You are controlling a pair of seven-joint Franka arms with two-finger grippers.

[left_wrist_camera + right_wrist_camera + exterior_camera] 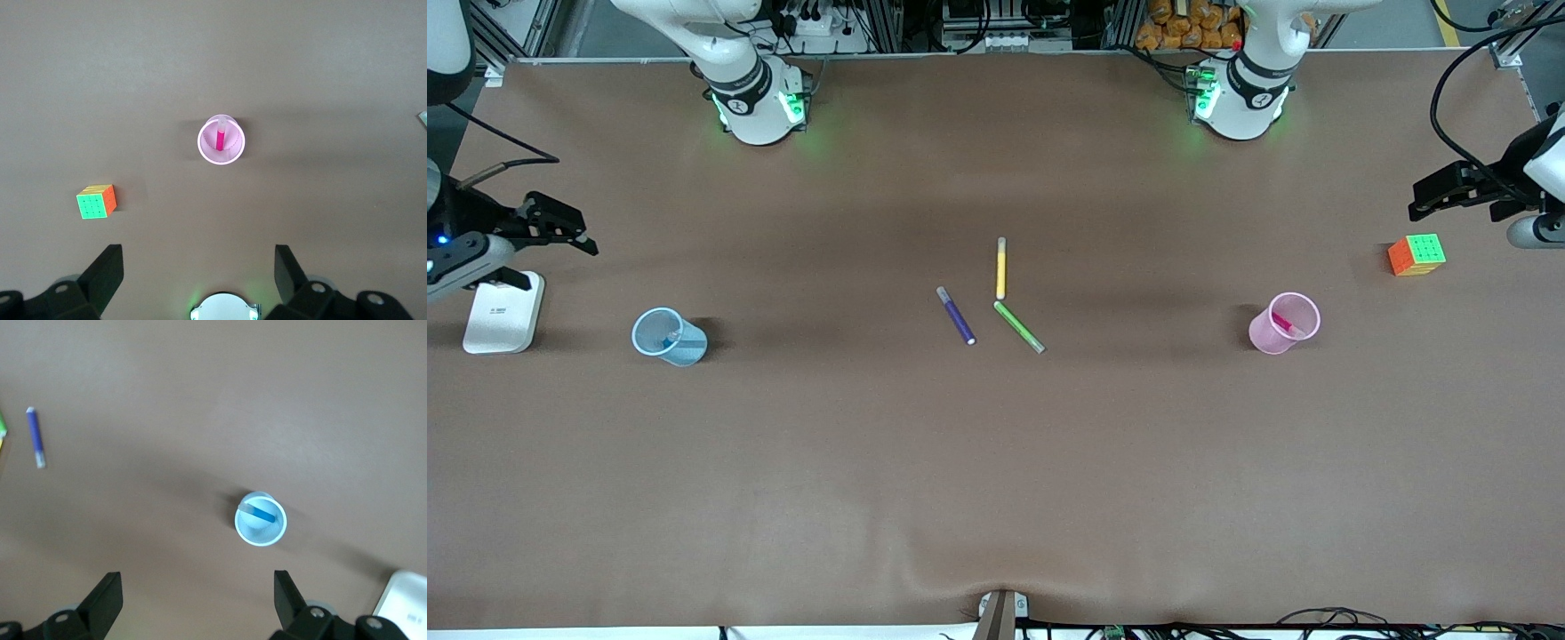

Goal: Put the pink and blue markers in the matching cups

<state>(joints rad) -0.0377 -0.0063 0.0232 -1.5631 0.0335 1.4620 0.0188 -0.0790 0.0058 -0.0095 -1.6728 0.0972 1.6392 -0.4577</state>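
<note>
Both markers are sat in their matching cups, nothing is gripped by either arm.

The pink marker [1284,324] is leaned inside the pink cup [1283,323] toward the left arm's end of the table; the blue marker [669,340] is held by the blue cup [669,337] toward the right arm's end. From the purple marker [956,316] the yellow marker [1001,268] is found at 1 o'clock, the green marker [1019,326] at 3. The left gripper [1416,207] is parked spread wide near the puzzle cube [1416,255], the right gripper [590,238] spread wide over the white device [504,312].
</note>
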